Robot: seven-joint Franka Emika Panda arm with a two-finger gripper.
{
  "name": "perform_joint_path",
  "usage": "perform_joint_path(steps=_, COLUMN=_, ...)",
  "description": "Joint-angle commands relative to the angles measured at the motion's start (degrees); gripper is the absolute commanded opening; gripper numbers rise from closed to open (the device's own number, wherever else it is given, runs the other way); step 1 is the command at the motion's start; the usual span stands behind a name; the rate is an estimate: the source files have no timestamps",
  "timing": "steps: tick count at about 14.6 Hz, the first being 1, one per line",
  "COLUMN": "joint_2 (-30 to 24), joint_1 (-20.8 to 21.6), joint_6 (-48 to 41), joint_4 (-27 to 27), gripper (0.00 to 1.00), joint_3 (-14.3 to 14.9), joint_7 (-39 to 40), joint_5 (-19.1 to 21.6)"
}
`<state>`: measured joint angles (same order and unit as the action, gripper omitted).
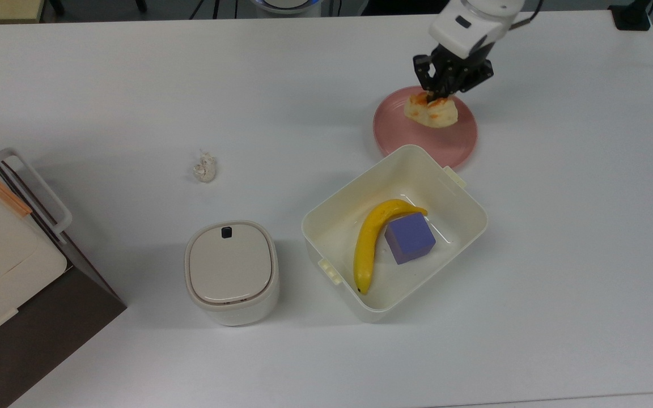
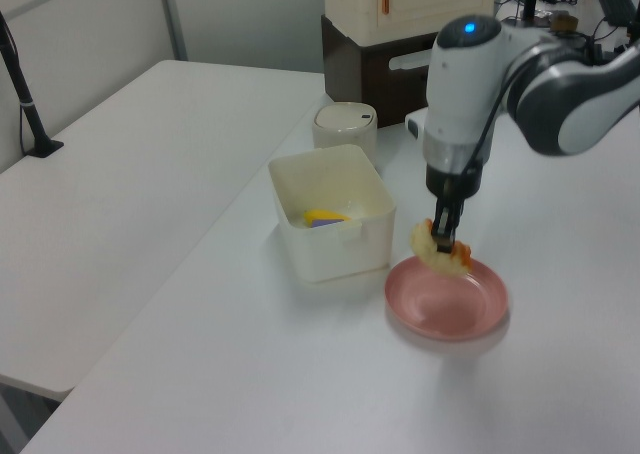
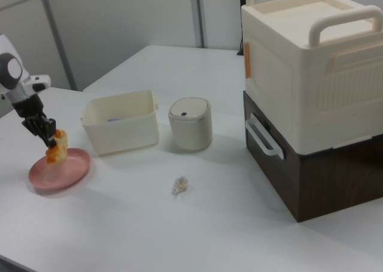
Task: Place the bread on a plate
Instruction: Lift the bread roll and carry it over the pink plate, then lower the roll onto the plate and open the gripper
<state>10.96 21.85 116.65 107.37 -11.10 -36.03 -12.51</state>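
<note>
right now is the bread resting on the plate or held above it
Held just above it, not resting. The gripper is shut on the bread, which hangs over the pink plate; contact isn't evident.

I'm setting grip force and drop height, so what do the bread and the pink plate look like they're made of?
The bread, held in the gripper, looks soft and spongy, possibly a foam replica: lumpy cream body, glossy orange-brown top. The plate looks like rigid moulded plastic or glazed ceramic: uniform pink, smooth, slight sheen, raised rim. The pictures cannot settle which.
</note>
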Motion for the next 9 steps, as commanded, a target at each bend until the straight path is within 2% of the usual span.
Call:
perform_joint_path(steps=1, joint_2=3.7, joint_1=0.6, joint_6=1.8, joint_4=-1.0, gripper=0.13, joint_3=-0.9, joint_7=-4.9, joint_5=-4.2)
perform_joint_path(steps=3, joint_2=5.3, joint_1=0.6, joint_6=1.4, joint_4=-0.7, gripper=0.14, joint_3=-1.3, joint_7=-4.7, joint_5=-6.1)
perform_joint_path(steps=5, joint_2=5.5, joint_1=0.2, joint_6=1.1, joint_4=-0.7, gripper=0.21, joint_3=-1.7, joint_7=-4.4, joint_5=-6.7)
perform_joint_path(steps=9, joint_2=5.4, joint_1=0.1, joint_6=-0.5, joint_4=-1.0, gripper=0.55, joint_3=-2.0, joint_7=-1.2, joint_5=-6.7)
